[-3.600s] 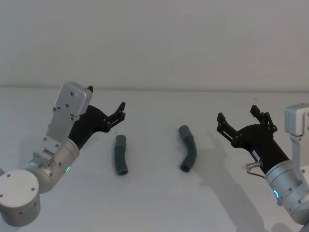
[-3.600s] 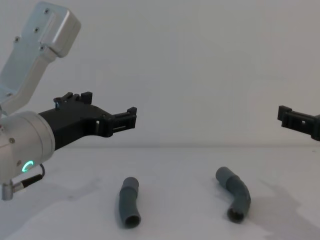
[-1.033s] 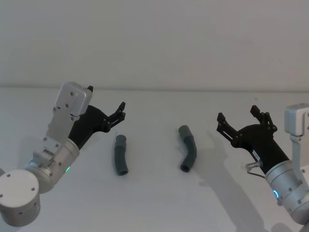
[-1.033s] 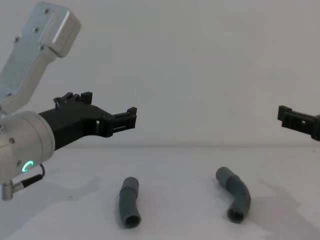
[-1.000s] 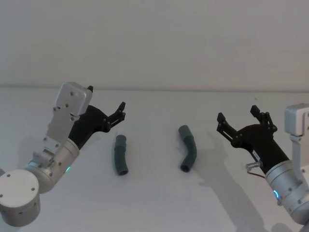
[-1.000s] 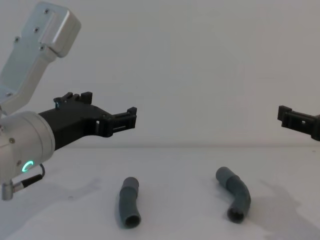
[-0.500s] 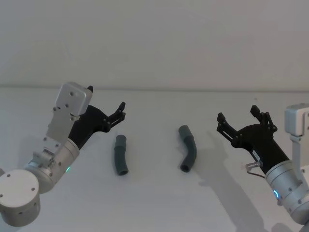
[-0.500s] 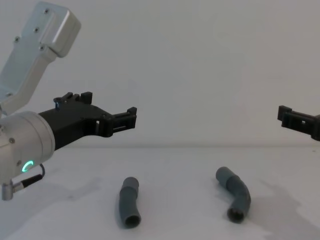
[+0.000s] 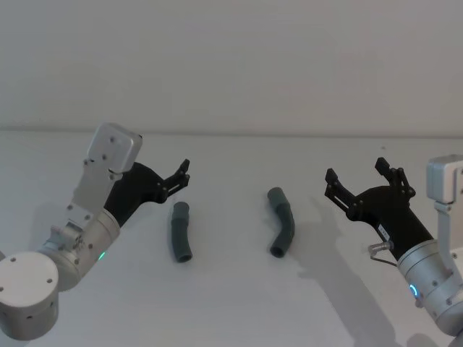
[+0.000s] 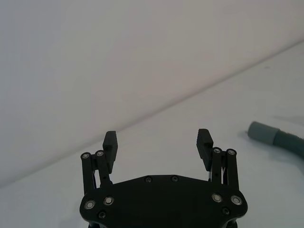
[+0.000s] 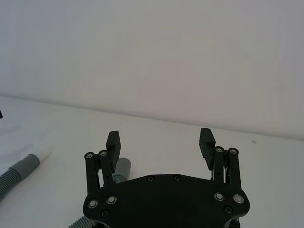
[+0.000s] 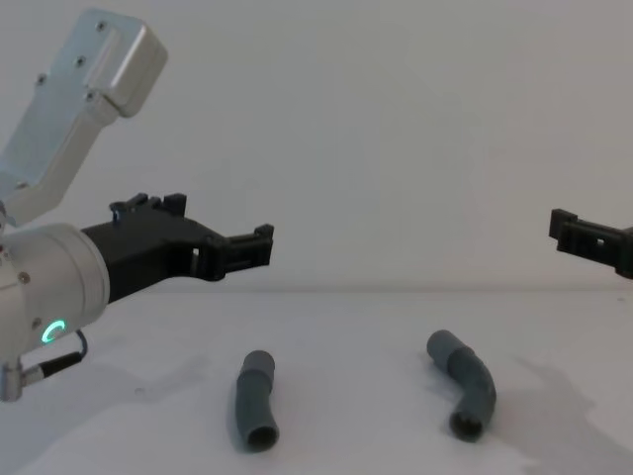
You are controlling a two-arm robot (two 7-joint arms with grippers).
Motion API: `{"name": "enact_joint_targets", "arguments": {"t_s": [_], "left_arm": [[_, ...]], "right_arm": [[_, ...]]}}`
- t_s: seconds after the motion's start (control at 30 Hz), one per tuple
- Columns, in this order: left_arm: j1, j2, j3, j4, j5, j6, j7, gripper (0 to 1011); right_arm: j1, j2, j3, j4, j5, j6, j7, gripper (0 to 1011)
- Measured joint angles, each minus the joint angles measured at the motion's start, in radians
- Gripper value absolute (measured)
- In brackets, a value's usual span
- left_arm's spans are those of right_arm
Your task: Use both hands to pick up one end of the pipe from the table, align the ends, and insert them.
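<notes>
Two bent dark grey pieces of the pipe lie apart on the white table [image 9: 231,303]. The left piece [image 9: 179,233] [image 12: 255,401] is near my left gripper [image 9: 179,176] [image 12: 259,243], which hovers open just above and behind it. The right piece [image 9: 282,221] [image 12: 465,382] lies left of my right gripper [image 9: 356,170] [image 12: 572,231], also open and held above the table. In the right wrist view the open gripper [image 11: 159,137] faces a grey cuff [image 11: 124,167] and, farther off, another grey cuff. The left wrist view has the open gripper [image 10: 157,137] and one cuffed piece [image 10: 273,137].
A plain pale wall stands behind the table's far edge [image 9: 289,134]. Bare white tabletop surrounds both pieces and lies between them.
My left gripper has dipped slightly and edged forward toward the left piece. The right gripper and both pipe pieces have stayed where they were.
</notes>
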Motion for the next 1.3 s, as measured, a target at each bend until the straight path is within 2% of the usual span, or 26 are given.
{"name": "enact_joint_targets", "arguments": {"t_s": [0.27,0.37,0.4,0.6,0.83,1.03,1.3], "left_arm": [[0.005,0.011,0.001,-0.041,-0.022,0.111,-0.026,1001],[0.008,0.017,0.002,-0.063,-0.036,0.176,-0.041,1001],[0.008,0.017,0.002,-0.063,-0.036,0.176,-0.041,1001],[0.009,0.027,0.003,-0.102,-0.061,0.301,-0.067,1001],[0.009,0.035,0.003,-0.130,-0.083,0.411,-0.087,1001],[0.009,0.035,0.001,-0.141,-0.095,0.485,-0.096,1001],[0.001,0.025,0.001,-0.138,-0.098,0.538,-0.099,1001]], "right_arm": [[0.000,0.000,0.000,0.000,0.000,0.000,0.000,1003],[0.000,0.000,0.000,0.000,0.000,0.000,0.000,1003],[0.000,0.000,0.000,0.000,0.000,0.000,0.000,1003],[0.000,0.000,0.000,0.000,0.000,0.000,0.000,1003],[0.000,0.000,0.000,0.000,0.000,0.000,0.000,1003],[0.000,0.000,0.000,0.000,0.000,0.000,0.000,1003],[0.000,0.000,0.000,0.000,0.000,0.000,0.000,1003]]}}
